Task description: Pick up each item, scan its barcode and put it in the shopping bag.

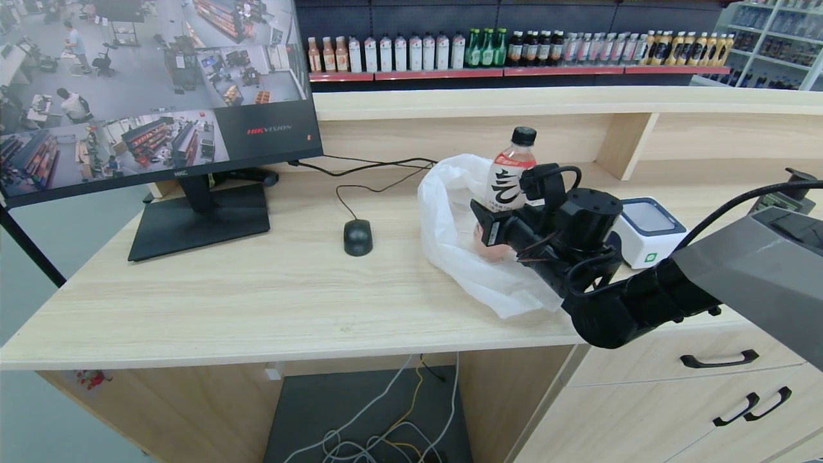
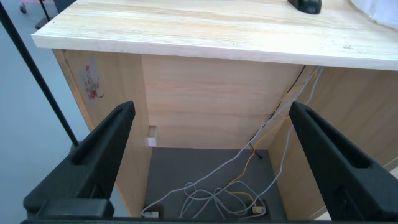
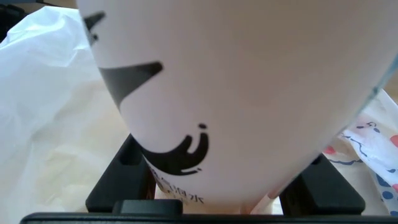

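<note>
A pink drink bottle (image 1: 509, 173) with a black cap and a white label stands upright in my right gripper (image 1: 495, 233), which is shut on its lower half. The bottle stands inside the white plastic shopping bag (image 1: 450, 218) lying on the wooden counter (image 1: 257, 289). Up close, the bottle (image 3: 236, 81) sits between the dark fingers (image 3: 118, 180), with the bag (image 3: 43, 93) crumpled behind it. My left gripper (image 2: 211, 112) is open and holds nothing; it hangs in front of the counter's front edge, facing the space underneath.
A white barcode scanner (image 1: 649, 231) stands just right of the bag. A black mouse (image 1: 357, 236) and a monitor (image 1: 161, 96) occupy the counter's left half. Loose cables (image 2: 217, 193) lie under the counter. Drawers (image 1: 720, 360) are at lower right.
</note>
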Available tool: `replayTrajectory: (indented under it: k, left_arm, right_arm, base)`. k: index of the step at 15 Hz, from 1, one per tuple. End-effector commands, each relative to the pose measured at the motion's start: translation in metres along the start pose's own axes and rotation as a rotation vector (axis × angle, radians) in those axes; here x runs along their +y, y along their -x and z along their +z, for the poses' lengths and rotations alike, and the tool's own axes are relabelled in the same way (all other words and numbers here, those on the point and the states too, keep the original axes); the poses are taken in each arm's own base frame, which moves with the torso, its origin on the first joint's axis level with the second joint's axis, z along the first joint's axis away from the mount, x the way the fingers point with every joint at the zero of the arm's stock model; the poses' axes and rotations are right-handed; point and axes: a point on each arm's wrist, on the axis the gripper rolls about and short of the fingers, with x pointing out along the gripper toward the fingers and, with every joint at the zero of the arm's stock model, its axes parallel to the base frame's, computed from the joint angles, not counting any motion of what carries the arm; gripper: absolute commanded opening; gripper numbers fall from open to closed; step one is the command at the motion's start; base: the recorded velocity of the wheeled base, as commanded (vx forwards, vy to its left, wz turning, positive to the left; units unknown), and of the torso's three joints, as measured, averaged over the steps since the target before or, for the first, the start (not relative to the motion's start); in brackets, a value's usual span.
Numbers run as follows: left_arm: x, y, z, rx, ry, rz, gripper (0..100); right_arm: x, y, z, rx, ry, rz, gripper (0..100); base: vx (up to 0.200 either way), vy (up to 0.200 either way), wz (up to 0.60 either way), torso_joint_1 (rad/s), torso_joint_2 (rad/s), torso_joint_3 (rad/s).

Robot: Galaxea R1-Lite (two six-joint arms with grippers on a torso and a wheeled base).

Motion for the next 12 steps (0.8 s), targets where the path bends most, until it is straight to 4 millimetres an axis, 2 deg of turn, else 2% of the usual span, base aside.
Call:
replayTrajectory:
  k: [1,12]
  left_arm:
    - [0.0,0.0,0.0,0.0,0.0,0.001,100]
    - [0.0,0.0,0.0,0.0,0.0,0.001,100]
  right_arm:
    - [0.002,0.0,-0.004,0.012,0.003,0.004,0]
    - [0.002,-0.003,-0.015,0.029,0.005,0.002,0]
  base:
    - [0.0,0.0,0.0,0.0,0.0,0.0]
    - [0.0,0.0,0.0,0.0,0.0,0.0]
